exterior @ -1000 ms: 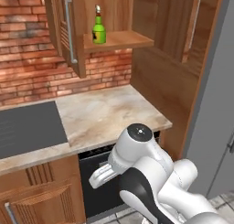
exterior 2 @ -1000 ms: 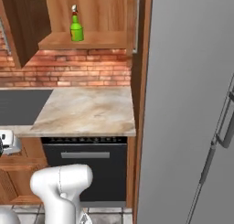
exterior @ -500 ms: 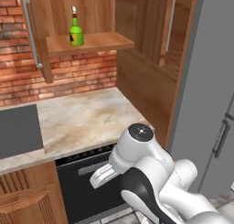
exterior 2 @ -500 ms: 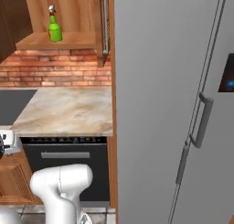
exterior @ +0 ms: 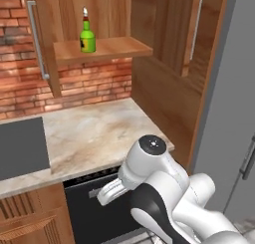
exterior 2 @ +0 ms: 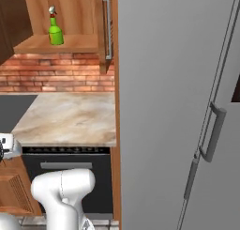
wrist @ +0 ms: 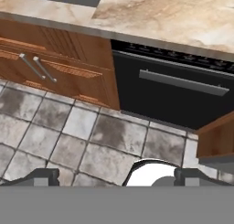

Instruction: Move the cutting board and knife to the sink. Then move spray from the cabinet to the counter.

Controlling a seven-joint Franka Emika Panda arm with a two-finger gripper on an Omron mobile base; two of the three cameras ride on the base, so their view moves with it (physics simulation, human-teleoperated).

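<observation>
Green spray (exterior: 87,38) upright on cabinet (exterior: 102,48) shelf, marbled counter (exterior: 94,133) below, dark flat panel (exterior: 22,147) at left

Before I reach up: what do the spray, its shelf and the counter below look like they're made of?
Spray: glossy green body, likely plastic, though glass can't be ruled out; yellow label with a black figure, pale nozzle with red collar.
Cabinet shelf: pale wood with visible grain, matte.
Counter: beige stone-like slab with brownish veins, smooth, probably polished marble or an imitation.
</observation>
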